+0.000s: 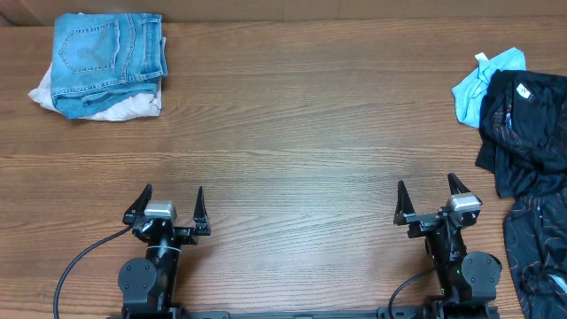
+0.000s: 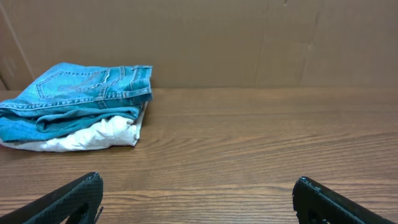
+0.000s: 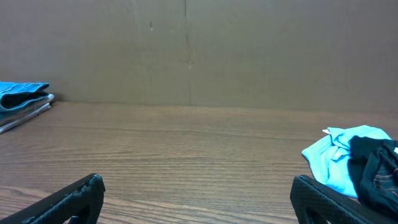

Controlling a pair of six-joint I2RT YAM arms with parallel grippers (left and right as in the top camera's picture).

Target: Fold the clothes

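An unfolded heap of clothes lies at the table's right edge: a black jersey with thin tan lines (image 1: 527, 124), a light blue garment (image 1: 483, 84) behind it, and another black patterned piece (image 1: 539, 252) nearer the front. The right wrist view shows the blue garment (image 3: 336, 155) and a black edge (image 3: 376, 171) at far right. My left gripper (image 1: 174, 202) stands open near the front left, nothing between its fingers. My right gripper (image 1: 429, 197) is open too, left of the heap and apart from it.
Folded blue jeans (image 1: 108, 53) lie on a folded white garment (image 1: 124, 106) at the back left corner; the left wrist view shows the jeans (image 2: 78, 96). A brown cardboard wall (image 3: 186, 50) backs the wooden table (image 1: 292, 133).
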